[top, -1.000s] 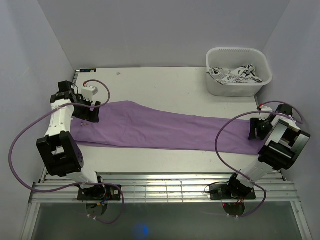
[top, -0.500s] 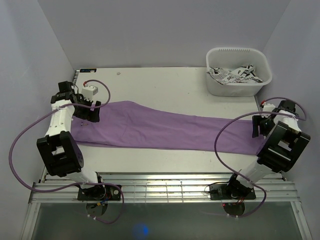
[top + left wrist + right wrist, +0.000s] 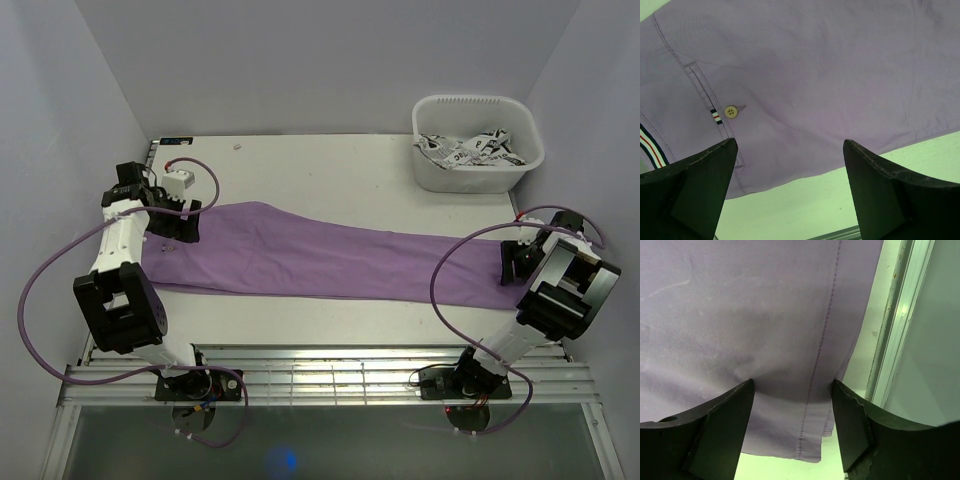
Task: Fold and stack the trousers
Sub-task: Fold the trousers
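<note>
Lilac trousers (image 3: 330, 262) lie flat across the tabletop (image 3: 330, 165), nearer than the white tub (image 3: 470, 180) of crumpled black-and-white printed material (image 3: 470, 150). Left hand (image 3: 178, 228) spread over the waist, right hand (image 3: 514, 260) spread over the cuffs just below the tub.

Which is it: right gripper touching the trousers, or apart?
Cannot tell. Right wrist view shows the open right gripper over the trousers at their hem, neither contact nor gap plain; the top view is too small.
</note>
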You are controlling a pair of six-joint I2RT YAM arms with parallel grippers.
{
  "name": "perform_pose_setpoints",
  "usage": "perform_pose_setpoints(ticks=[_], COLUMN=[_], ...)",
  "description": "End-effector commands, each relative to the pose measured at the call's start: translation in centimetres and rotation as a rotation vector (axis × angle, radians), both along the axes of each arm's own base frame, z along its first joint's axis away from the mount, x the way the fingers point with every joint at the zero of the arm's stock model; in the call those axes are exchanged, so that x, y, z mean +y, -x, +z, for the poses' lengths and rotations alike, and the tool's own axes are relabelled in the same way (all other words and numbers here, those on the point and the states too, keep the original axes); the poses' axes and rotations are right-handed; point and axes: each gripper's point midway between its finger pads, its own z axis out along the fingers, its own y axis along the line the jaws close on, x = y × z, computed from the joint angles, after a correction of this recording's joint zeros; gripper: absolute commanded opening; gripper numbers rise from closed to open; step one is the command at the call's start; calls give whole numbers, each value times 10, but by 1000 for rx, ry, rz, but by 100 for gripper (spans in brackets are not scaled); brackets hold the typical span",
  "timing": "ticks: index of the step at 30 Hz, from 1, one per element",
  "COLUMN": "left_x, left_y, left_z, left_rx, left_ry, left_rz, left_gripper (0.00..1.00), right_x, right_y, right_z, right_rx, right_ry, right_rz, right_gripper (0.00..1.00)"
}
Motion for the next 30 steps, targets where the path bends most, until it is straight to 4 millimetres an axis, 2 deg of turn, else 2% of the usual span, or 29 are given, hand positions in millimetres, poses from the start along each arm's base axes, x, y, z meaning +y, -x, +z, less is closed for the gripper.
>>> perform_pose_setpoints(ticks=[1, 5, 10, 13, 16, 26, 29, 30], left_x=[2, 0, -3, -4, -3, -1, 0, 1], left_y=[-4, -4, -3, -4, -7, -6, -5, -5], left_z=[14, 13, 11, 9, 10, 8, 7, 7], left_rx=[-52, -49, -44, -38, -39, -24, -21, -19], left_ry=[-16, -6, 15, 25, 24, 14, 7, 4], left_rz=[2, 0, 0, 3, 5, 11, 13, 16], left_gripper=[98, 98, 98, 98, 98, 98, 98, 98], right_x=[23, 23, 1, -7, -8, 10, 15, 17], right_y=[32, 25, 7, 6, 10, 23, 27, 29], right_z=[-43, -27, 4, 5, -6, -56, -62, -62], right_rx=[118, 77, 17, 27, 59, 151, 160, 161], right_ry=[-86, -84, 2, 30, 30, -145, -172, -178], right_rz=[6, 10, 14, 18, 27, 40, 52, 55], right_gripper=[70, 76, 80, 82, 84, 81, 71, 62])
